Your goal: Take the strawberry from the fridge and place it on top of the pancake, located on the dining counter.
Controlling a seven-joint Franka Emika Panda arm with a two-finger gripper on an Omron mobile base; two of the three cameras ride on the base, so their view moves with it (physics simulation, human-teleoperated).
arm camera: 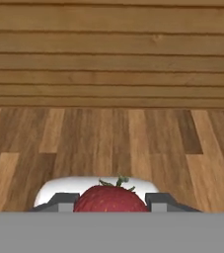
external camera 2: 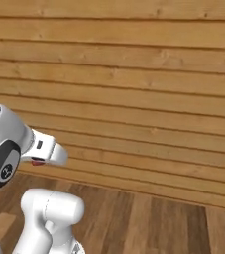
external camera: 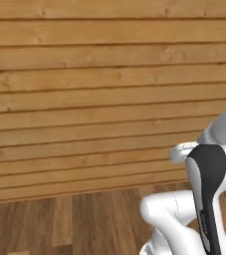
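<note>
You have the strawberry (arm camera: 111, 199) pinched between the two fingers (arm camera: 64, 202), which are clenched on it from either side; its green leaves poke up just above them. Ahead of the fingers lies the wooden plank floor (arm camera: 108, 143), and beyond that the horizontal wood-plank wall (arm camera: 111, 54). From the base cameras, your arm (external camera: 204, 199) stands before that same wall.

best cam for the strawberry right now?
Hand view: the strawberry sits front and centre between the claw fingertips, green leaves up. Right base view gives a small red speck by the wrist; left base view gives nothing clear.
</note>
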